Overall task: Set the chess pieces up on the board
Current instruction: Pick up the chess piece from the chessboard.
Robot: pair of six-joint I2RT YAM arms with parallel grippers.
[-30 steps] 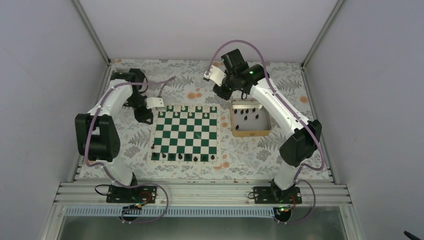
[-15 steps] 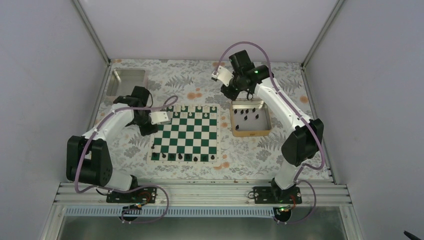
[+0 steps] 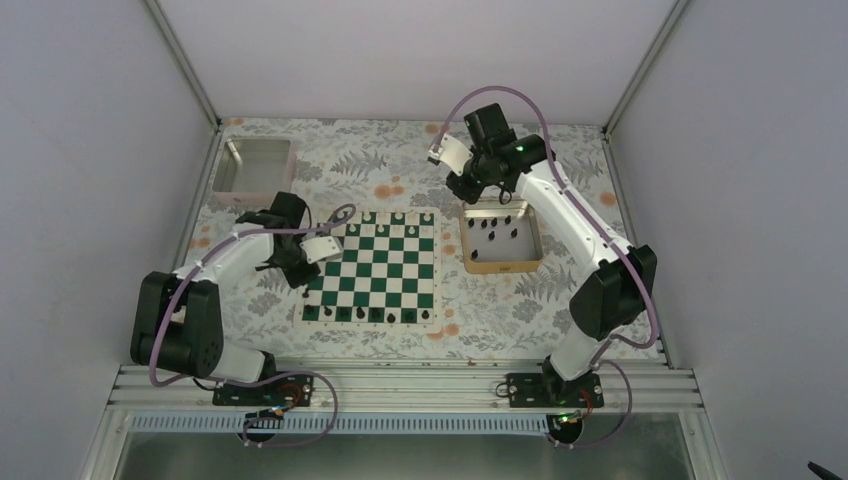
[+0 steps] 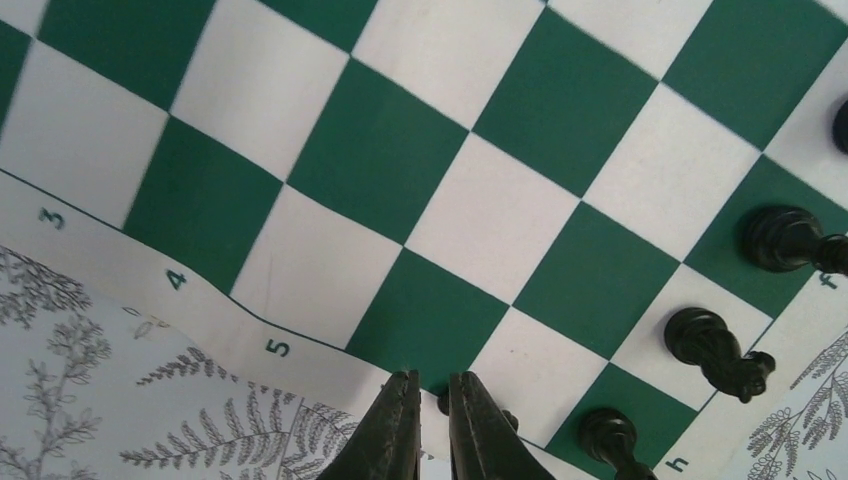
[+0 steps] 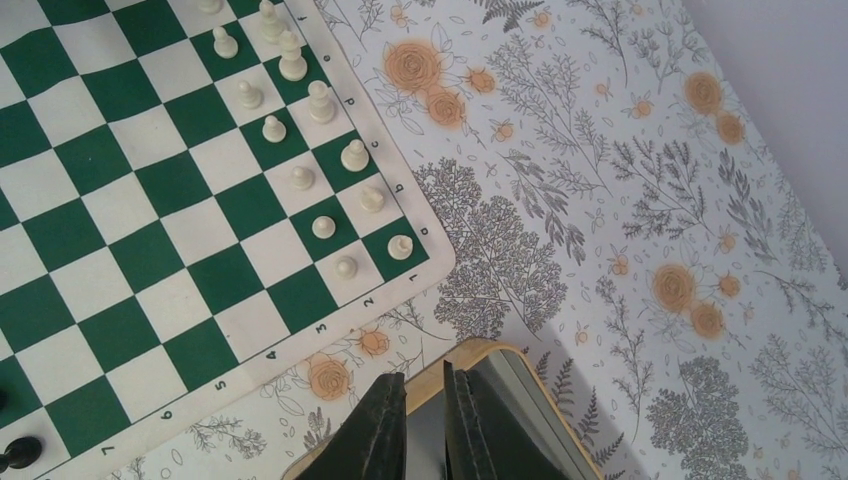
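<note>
over the board's (image 4: 375, 160) left edge, left gripper (image 4: 433, 380) points down. jaws almost together, black chess piece (image 4: 506, 420) at their tips; grip unclear.

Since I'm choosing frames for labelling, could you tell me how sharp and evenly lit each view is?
Top external: even, soft light, chess pieces mere specks. Left wrist: board mostly crisp, left claw dark and blurred. Right wrist: board sharp, soft shadow beside the tray.

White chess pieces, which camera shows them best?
Right wrist: the white pieces stand large and separate in two rows at the edge of the board. Top external shows them only as pale specks; left wrist shows none.
</note>
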